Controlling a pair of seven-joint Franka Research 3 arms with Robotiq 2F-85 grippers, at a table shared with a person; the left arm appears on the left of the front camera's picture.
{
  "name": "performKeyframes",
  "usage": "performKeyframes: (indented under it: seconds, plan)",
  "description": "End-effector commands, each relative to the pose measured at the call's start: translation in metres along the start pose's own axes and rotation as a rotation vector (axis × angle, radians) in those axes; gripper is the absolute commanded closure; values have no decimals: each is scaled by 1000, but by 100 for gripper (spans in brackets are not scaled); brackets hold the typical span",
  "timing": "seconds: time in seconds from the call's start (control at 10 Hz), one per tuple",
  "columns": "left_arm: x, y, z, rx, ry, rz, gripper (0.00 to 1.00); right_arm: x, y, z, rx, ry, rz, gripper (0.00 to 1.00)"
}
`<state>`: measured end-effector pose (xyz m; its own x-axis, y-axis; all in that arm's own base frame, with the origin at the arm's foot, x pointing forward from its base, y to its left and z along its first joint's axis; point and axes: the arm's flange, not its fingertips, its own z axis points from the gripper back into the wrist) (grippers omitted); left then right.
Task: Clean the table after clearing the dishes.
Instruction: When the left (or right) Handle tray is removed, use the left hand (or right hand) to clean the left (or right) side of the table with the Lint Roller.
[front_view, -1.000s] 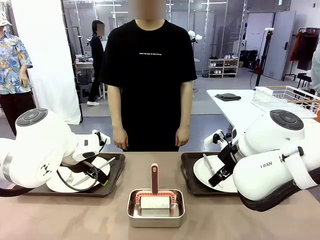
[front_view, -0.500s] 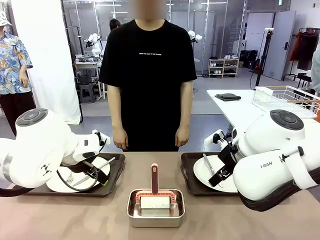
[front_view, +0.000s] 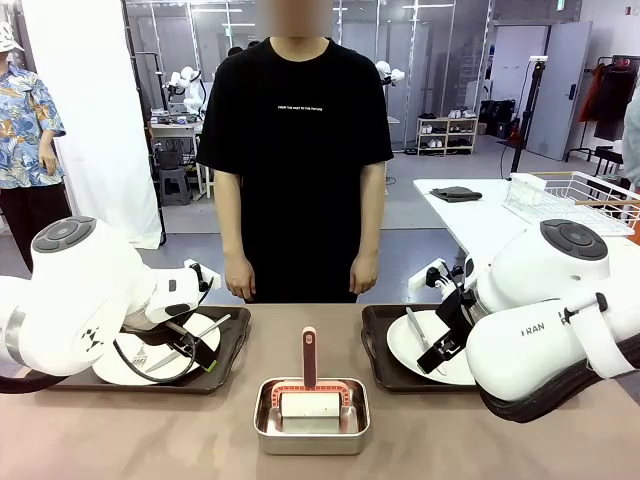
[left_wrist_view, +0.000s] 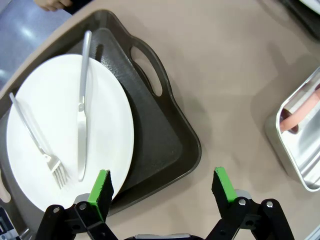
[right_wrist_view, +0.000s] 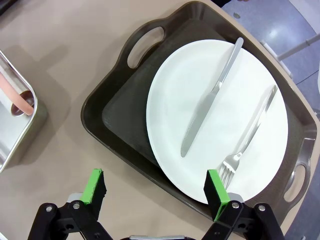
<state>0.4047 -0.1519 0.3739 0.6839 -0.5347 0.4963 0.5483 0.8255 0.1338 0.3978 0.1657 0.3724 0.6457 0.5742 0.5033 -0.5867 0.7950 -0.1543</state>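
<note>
Though a second has passed, the front shows nothing moved on the table (front_view: 150, 440): the left plate (front_view: 150, 366) and right plate (front_view: 405, 358) lie on their trays (front_view: 233, 340), uncleared. From the left wrist, the left gripper (left_wrist_view: 162, 186) hangs wide open and empty near the left plate. From the right wrist, the right gripper (right_wrist_view: 155, 189) hangs likewise by the right plate.

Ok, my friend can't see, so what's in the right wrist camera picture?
An open gripper with green pads hovers over the edge of a dark tray holding a white plate, on a brown table. A knife and a fork lie side by side on the plate. A shiny pan peeks in at the left edge.
</note>
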Motion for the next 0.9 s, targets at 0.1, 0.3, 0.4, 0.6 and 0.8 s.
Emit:
performKeyframes:
  seconds: [0.1, 0.3, 0.4, 0.6, 0.8]
  plan:
    - [28, 23, 19, -90, 87, 18, 0, 29, -26, 20, 147, 48, -57, 0]
    - [45, 54, 39, -278, 126, 79, 0, 48, -48, 30, 266, 97, -159, 0]
    - [49, 72, 48, -380, 111, 120, 0, 55, -60, 36, 342, 102, -199, 0]
    - [50, 118, 67, -598, 69, 209, 0, 64, -88, 53, 523, 117, -289, 0]
    - [35, 162, 83, -760, 6, 285, 0, 62, -121, 76, 724, 99, -358, 0]
